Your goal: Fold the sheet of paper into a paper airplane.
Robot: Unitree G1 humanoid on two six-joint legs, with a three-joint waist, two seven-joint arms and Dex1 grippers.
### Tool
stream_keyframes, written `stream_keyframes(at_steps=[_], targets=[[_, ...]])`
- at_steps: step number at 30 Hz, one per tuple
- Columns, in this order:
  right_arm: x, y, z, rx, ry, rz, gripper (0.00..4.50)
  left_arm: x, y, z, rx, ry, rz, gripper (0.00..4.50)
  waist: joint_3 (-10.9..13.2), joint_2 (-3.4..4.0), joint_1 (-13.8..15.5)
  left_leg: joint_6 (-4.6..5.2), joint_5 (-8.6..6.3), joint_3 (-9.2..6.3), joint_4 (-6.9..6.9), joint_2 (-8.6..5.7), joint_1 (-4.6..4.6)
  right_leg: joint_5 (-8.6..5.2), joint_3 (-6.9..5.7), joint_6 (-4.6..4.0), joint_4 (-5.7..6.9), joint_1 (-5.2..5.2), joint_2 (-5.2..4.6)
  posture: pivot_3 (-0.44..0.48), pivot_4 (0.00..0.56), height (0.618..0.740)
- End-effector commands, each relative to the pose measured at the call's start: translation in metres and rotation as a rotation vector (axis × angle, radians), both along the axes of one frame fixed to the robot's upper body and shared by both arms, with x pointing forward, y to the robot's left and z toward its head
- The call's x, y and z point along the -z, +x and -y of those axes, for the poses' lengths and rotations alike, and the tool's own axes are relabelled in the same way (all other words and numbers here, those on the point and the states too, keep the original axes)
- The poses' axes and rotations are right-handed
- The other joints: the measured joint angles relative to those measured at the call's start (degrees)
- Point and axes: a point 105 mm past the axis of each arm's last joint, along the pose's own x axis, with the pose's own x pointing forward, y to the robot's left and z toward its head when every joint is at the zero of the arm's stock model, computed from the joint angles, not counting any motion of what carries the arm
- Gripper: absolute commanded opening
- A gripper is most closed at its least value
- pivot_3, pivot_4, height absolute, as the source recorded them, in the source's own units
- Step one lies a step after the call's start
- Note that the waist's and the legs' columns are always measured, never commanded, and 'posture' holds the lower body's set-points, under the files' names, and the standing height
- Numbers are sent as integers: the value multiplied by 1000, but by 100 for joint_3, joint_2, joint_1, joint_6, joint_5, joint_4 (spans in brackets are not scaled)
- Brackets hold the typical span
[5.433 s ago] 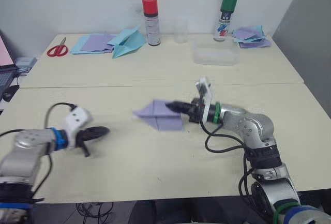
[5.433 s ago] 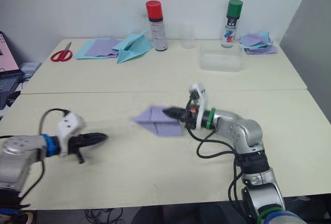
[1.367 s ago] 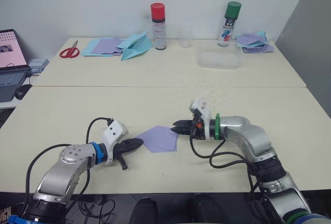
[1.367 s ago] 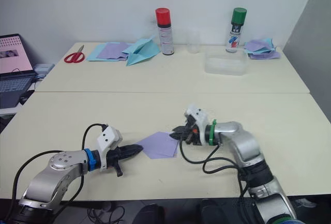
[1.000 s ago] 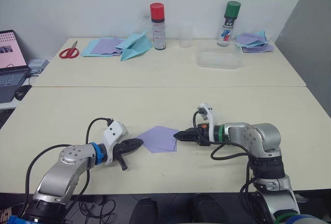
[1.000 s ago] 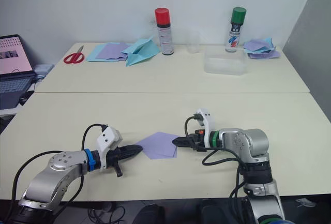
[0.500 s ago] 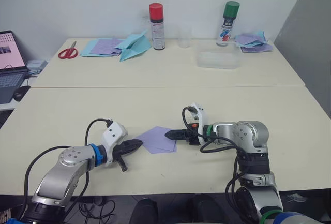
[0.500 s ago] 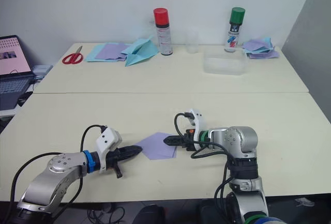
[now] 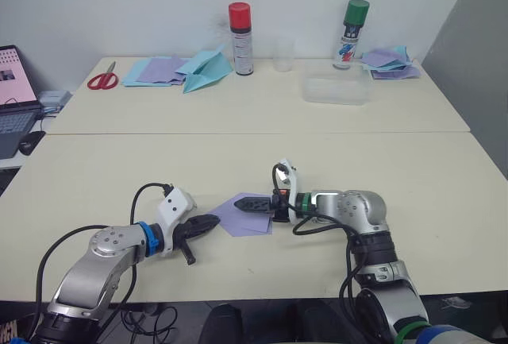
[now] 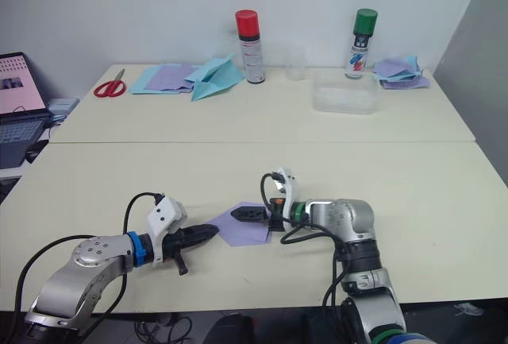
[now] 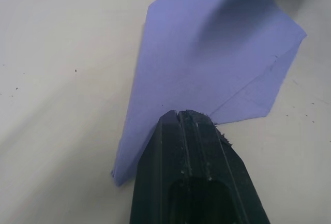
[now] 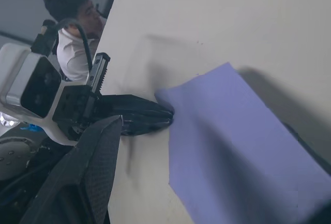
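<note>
sheet of paper point(image 9: 248, 217): lavender | table point(image 9: 238, 161): cream | cans: red cap point(image 9: 239, 13), green cap point(image 9: 355, 9) | scissors point(image 9: 101, 80): red

The sheet of paper point(image 10: 248, 229) lies flat on the table point(image 10: 413, 201). Left gripper point(image 10: 208, 232) touches its point — right gripper point(image 10: 242, 213) over it

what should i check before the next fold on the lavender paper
1. Sheet of paper flat on the table: ok.
2. Left gripper fingers shut, tip pinning the paper's near corner: ok.
3. Right gripper over the paper: ok; fingers part open.
4. Paper clear of other items: ok.
5. Creases lined up for an airplane: cannot tell.
</note>
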Motion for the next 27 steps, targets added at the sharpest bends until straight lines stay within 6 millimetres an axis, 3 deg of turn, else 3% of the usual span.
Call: stream_keyframes(at_steps=[1, 4, 7, 16, 21, 27], targets=[[-12, 8, -5, -4, 22, 103, 3797, 32, -14, -6, -28, 44, -149, 0, 0, 0, 0, 0, 0, 1, 1, -1, -2, 1, 1, 2, -2, 0, -2, 0, 150, 740], [-11, 13, -3, 10, 16, 135, 3797, 32, -15, -7, -29, 47, -150, 0, 0, -1, 0, 0, 0, 4, 2, -5, -4, 4, 3, 6, -6, 0, -9, 0, 150, 740], [-12, 17, -1, 40, 30, 141, 3185, 33, -16, -7, -28, 47, -153, 0, 0, -1, 0, 0, 0, 3, 1, -5, -4, 4, 2, 7, -7, -1, -10, 0, 150, 740], [-14, 13, 1, -1, 21, 170, 34, 34, -18, -6, -24, 48, -159, 0, -1, -1, -4, 0, 0, 4, 1, -3, -4, 5, 3, 8, -7, -2, -10, 0, 150, 740], [-23, 7, -2, -71, -10, 347, 34, 34, -19, -8, -26, 52, -161, 0, 0, 0, -2, 0, 0, 5, 0, -5, -7, 4, 3, 8, -9, -3, -12, 0, 150, 740], [-29, -14, -12, -253, -55, 761, 34, 34, -21, -9, -26, 54, -167, 0, 1, 1, -2, 0, 0, 4, -1, -4, -8, 3, 1, 9, -11, -5, -12, 0, 150, 740]])
